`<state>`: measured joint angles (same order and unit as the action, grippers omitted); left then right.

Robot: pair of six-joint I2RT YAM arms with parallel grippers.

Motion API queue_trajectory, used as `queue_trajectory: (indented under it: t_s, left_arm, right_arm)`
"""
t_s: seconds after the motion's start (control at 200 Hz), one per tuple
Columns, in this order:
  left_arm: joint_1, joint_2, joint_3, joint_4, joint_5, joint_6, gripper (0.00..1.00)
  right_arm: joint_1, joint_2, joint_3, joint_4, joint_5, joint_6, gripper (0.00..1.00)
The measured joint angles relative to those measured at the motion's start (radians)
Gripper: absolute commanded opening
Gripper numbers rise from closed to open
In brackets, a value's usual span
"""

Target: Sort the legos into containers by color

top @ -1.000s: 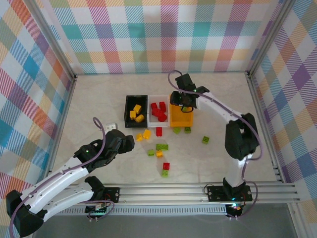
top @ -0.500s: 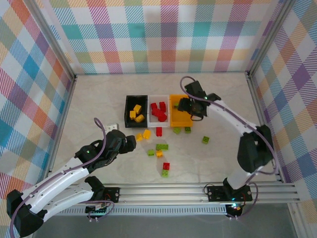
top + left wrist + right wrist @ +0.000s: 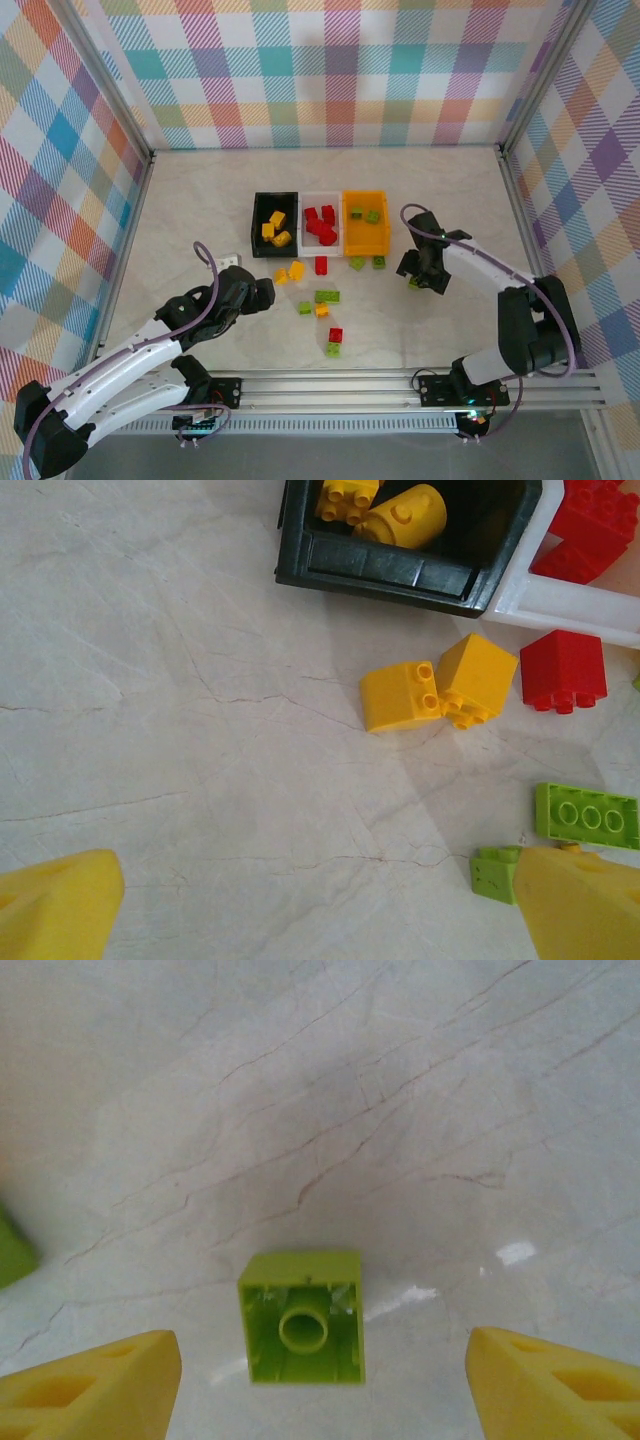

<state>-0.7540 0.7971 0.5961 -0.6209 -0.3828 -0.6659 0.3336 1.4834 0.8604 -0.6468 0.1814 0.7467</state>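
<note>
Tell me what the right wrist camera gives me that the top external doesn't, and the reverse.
Right wrist adds: the lime brick lies studs down, hollow underside up, centred in the open right hand, untouched. Top external adds: the black bin, white bin and orange bin, each holding one colour, and the left hand near the loose bricks. Both: that lime brick on the marble table under the right hand.

White arms, black joints
Lilac cables are looped along left arm and right arm; yellow wedge fingers are fitted to left gripper and right gripper.
</note>
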Motion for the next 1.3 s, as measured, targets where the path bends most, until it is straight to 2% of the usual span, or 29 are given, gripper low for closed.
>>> queue_trajectory:
  t_s: [0.13,0.335,0.425,0.545,0.665,0.765,0.89,1.035,1.115,1.205,1.3]
  left_arm:
    - [0.0,0.0,0.0,0.0,0.0,0.0,1.0]
    - [0.0,0.0,-0.002,0.003,0.0,0.0,1.0]
    - [0.0,0.0,-0.002,0.003,0.0,0.0,1.0]
    - [0.0,0.0,-0.002,0.002,0.0,0.0,1.0]
    - [0.0,0.008,-0.001,0.003,0.001,0.001,1.0]
    - [0.0,0.025,0.002,0.003,0.008,0.004,1.0]
    - [0.0,0.047,0.008,0.003,0.017,0.008,1.0]
    - [0.0,0.074,0.018,0.002,0.035,0.021,1.0]
    - [0.0,0.09,0.027,0.002,0.049,0.032,1.0]
    - [0.0,0.107,0.035,0.002,0.072,0.049,1.0]
    - [0.0,0.125,0.045,0.005,0.109,0.069,1.0]
  right_arm:
    - [-0.007,0.091,0.015,0.03,-0.019,-0.023,0.64]
    - [-0.015,0.133,0.031,0.04,-0.029,-0.046,0.37]
    - [-0.016,0.122,0.032,0.053,-0.05,-0.055,0.31]
    - [-0.009,0.045,0.033,0.055,-0.08,-0.068,0.29]
    - [0.029,-0.059,0.091,0.043,-0.109,-0.096,0.31]
    - [0.073,-0.069,0.197,0.053,-0.123,-0.126,0.33]
    - [0.098,0.0,0.324,0.083,-0.144,-0.152,0.35]
    - [0.098,0.165,0.465,0.109,-0.146,-0.166,0.37]
    - [0.098,0.254,0.544,0.107,-0.14,-0.175,0.46]
    - [0.098,0.333,0.624,0.104,-0.136,-0.177,0.65]
    - [0.098,0.38,0.69,0.092,-0.133,-0.185,0.7]
